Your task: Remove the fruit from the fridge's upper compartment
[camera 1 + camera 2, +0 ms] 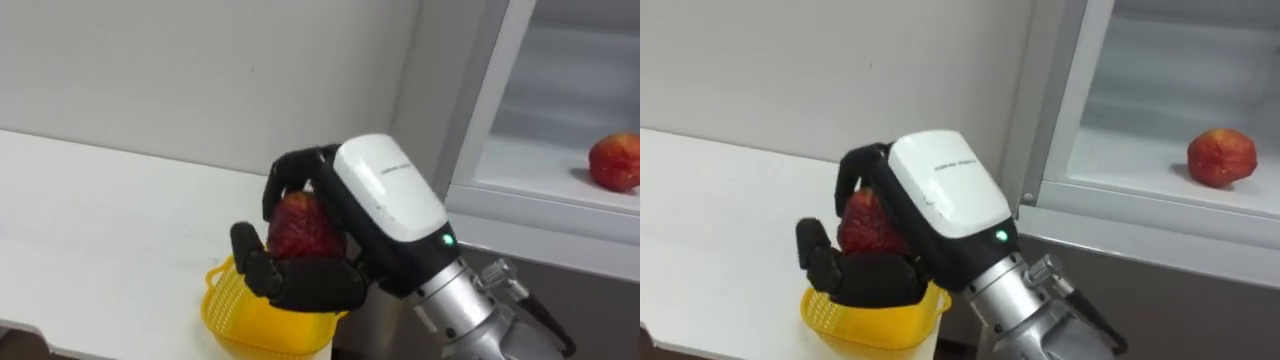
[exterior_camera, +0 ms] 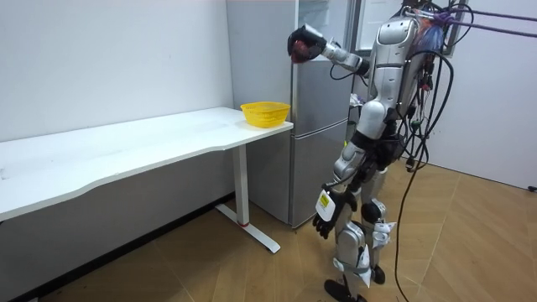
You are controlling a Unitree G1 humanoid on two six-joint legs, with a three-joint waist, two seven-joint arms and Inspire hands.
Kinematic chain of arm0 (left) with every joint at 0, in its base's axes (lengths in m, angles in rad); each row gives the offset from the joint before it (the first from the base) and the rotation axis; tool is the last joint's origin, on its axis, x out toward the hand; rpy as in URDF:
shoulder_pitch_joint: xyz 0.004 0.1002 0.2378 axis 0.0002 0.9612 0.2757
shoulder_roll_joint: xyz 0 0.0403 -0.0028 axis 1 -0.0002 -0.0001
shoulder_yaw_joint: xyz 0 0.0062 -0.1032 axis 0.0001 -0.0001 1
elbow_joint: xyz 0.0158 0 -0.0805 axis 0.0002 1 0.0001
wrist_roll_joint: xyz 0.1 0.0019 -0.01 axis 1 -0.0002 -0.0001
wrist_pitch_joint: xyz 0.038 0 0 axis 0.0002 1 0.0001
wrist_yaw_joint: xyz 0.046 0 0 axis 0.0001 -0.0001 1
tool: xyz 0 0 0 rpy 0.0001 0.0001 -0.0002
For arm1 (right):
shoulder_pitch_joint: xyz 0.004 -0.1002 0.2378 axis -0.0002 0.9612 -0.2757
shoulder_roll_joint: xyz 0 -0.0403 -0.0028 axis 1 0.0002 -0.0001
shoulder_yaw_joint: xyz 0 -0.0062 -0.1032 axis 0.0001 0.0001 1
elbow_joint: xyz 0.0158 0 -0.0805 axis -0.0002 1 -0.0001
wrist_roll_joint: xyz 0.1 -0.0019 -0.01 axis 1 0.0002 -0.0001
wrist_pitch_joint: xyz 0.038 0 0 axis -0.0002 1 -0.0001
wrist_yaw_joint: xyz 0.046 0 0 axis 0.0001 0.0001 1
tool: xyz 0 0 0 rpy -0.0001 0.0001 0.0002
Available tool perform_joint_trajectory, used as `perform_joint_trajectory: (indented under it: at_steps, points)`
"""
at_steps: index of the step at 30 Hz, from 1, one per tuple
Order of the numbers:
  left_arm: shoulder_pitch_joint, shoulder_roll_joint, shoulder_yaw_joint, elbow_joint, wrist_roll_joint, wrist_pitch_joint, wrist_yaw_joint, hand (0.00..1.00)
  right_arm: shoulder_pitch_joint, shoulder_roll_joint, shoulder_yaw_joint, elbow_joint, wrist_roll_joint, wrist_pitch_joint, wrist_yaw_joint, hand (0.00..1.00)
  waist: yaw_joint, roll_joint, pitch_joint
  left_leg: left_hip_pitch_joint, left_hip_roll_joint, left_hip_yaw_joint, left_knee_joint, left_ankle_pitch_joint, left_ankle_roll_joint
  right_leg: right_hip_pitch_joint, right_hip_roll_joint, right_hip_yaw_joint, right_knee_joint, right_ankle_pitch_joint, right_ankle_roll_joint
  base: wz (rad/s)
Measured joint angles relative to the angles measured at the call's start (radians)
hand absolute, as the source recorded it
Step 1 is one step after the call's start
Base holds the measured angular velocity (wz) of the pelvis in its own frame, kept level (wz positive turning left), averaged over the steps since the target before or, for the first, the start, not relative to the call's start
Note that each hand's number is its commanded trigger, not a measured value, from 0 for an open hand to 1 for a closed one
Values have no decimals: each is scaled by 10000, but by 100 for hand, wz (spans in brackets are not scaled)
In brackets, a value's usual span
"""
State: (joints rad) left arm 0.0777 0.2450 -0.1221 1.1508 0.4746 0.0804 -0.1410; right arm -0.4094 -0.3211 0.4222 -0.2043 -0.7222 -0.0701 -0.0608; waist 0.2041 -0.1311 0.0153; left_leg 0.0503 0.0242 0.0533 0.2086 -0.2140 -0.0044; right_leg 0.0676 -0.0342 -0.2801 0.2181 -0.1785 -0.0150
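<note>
My right hand (image 1: 312, 282) is shut on a red apple (image 1: 300, 228), fingers curled over its top and thumb under it. It holds the fruit in the air well above and to the fridge side of a yellow mesh basket (image 1: 248, 318) at the table's end next to the fridge. A second red apple (image 1: 615, 162) lies on the white shelf (image 1: 535, 178) of the open upper fridge, to the right. In the room view I stand facing the fridge (image 2: 319, 126), right hand (image 2: 302, 42) raised high towards the room view's left, left hand (image 2: 325, 225) hanging by my thigh.
The long white table (image 1: 100, 220) runs to the left along a plain wall, and the basket (image 2: 265, 111) sits at its fridge-side corner. The fridge's grey frame edge (image 1: 480, 110) rises just right of my forearm.
</note>
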Motion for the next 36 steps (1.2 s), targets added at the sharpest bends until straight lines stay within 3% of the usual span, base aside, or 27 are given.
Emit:
perform_joint_trajectory:
  at_steps: [8,14,19,24,25,26,27,28,36]
  points:
    - [5,-3,-26,-4,278,16,-67,0,-78,37,33,1853,-319,69,-8,100,540,-190,-29,-246,-3,-174,72,18,-8,-148,-10,-335,-20,-4,5,7]
    - [-8,39,-22,16,268,-6,-117,0,-528,34,193,3240,-342,72,-16,100,527,-303,31,-308,-15,-310,119,18,-6,-138,-27,-459,-21,-4,5,6]
    - [4,40,-11,-6,275,17,-202,0,-687,32,192,4343,-316,188,-67,100,526,-293,38,-428,-29,-393,147,16,-7,-137,-40,-549,-99,-4,5,6]
    - [16,82,3,-112,300,26,-277,0,-716,28,186,4775,-318,281,-134,100,498,-209,98,-604,-37,-459,254,14,-10,-179,-57,-710,-154,-5,6,5]
    - [18,88,4,-144,302,34,-289,0,-716,25,184,4788,-316,323,-134,90,503,-205,98,-611,-42,-470,265,14,-10,-179,-69,-769,-152,-5,6,8]
    - [18,89,6,-159,306,56,-299,0,-716,25,177,4787,-315,363,-136,54,505,-202,94,-628,-46,-493,275,14,-10,-179,-73,-799,-151,-6,7,5]
    - [18,91,6,-170,308,68,-302,0,-716,25,173,4788,-316,388,-137,31,508,-207,91,-636,-49,-504,282,14,-10,-179,-73,-804,-151,-6,7,6]
    - [28,95,6,-197,310,90,-323,0,-716,24,171,4788,-316,411,-137,0,510,-213,86,-649,-58,-532,291,15,-10,-178,-77,-814,-149,-6,7,5]
    - [60,110,7,-302,320,246,-454,0,-716,26,171,4787,-311,502,-138,0,532,-252,28,-708,-77,-584,366,17,-7,-167,-100,-908,-142,-6,7,3]
